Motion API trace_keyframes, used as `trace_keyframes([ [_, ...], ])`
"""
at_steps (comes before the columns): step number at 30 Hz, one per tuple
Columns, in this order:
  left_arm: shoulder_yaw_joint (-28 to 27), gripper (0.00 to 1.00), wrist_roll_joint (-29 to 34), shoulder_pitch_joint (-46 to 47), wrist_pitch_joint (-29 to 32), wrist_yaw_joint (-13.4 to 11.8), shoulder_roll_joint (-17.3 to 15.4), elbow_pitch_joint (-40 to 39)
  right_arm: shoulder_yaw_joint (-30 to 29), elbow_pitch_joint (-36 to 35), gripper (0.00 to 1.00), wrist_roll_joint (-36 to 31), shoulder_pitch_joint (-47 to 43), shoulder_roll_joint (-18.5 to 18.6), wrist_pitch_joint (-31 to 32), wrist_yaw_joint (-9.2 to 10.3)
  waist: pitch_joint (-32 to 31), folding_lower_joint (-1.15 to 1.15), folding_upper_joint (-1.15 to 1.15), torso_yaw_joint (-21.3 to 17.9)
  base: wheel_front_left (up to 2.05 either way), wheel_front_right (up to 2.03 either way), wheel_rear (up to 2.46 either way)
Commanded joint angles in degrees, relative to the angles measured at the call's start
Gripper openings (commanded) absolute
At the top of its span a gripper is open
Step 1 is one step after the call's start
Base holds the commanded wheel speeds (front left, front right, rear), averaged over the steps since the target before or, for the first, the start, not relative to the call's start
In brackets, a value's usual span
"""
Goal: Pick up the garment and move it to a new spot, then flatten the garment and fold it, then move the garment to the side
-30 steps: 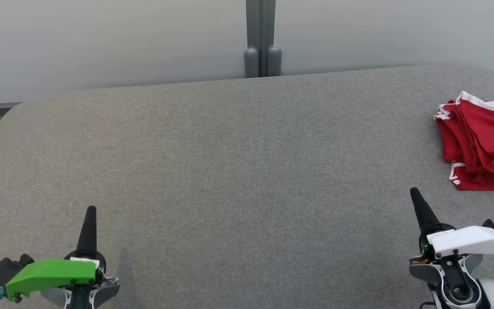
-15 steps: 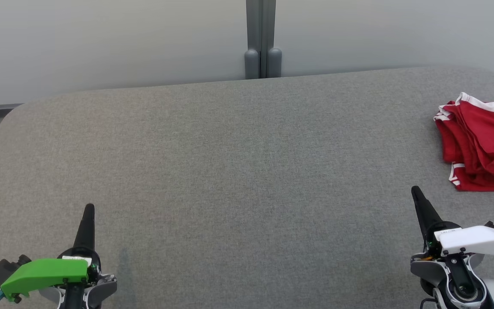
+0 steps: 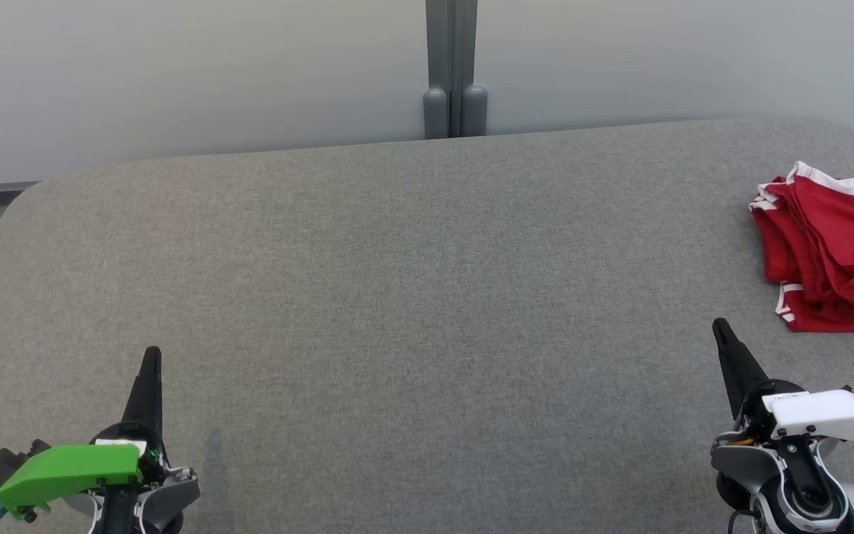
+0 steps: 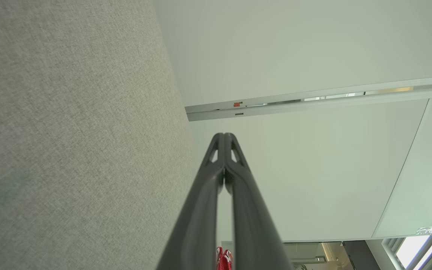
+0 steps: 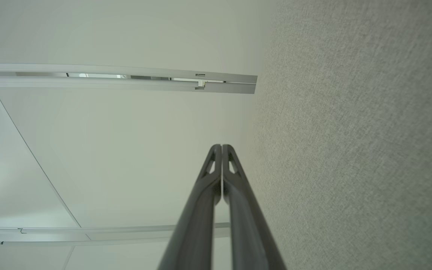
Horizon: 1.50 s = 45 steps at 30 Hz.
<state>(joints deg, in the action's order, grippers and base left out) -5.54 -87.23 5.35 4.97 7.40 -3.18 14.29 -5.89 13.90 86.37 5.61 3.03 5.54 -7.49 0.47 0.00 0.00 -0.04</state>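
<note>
Overhead, the red garment (image 3: 835,252) lies folded at the grey desk's (image 3: 427,297) right edge, near the right claw (image 3: 720,326) and well apart from the left claw (image 3: 151,354). Left wrist: fingers (image 4: 203,210) pressed together, holding nothing; a red sliver low between them is perhaps the garment. Right wrist: that claw likewise pinched, empty.

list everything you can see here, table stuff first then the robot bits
garment: one, red with white trim, folded stack at the table's right edge
table: one, grey fabric top, across the head view
post: one, grey, behind the table's far edge, middle
wall panels: two, pale, either side of the post
left gripper: one, dark, green cover, lower left, jaws shut
right gripper: one, dark, white cover, lower right, apart from the garment, jaws shut
</note>
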Motion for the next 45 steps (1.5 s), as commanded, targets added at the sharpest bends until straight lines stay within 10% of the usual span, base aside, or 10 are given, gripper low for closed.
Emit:
trace_keyframes([
  [1, -0.42, 0.00, -1.24, 1.10, 0.36, 0.14, 0.01, -0.29, -0.25, 0.05, 0.00, 1.23, 0.76, 0.03, 0.37, -0.01, -0.03, 0.00, 0.00, 0.01, 0.00, 0.00, 0.00],
  [45, -1.11, 0.00, -5.23, 1.19, 1.74, 0.16, 0.27, -0.32, -0.73, 0.19, 0.00, 6.20, 0.78, -0.16, 1.14, -0.01, -0.29, 0.00, 0.00, 0.04, 0.00, 0.00, 0.00],
])
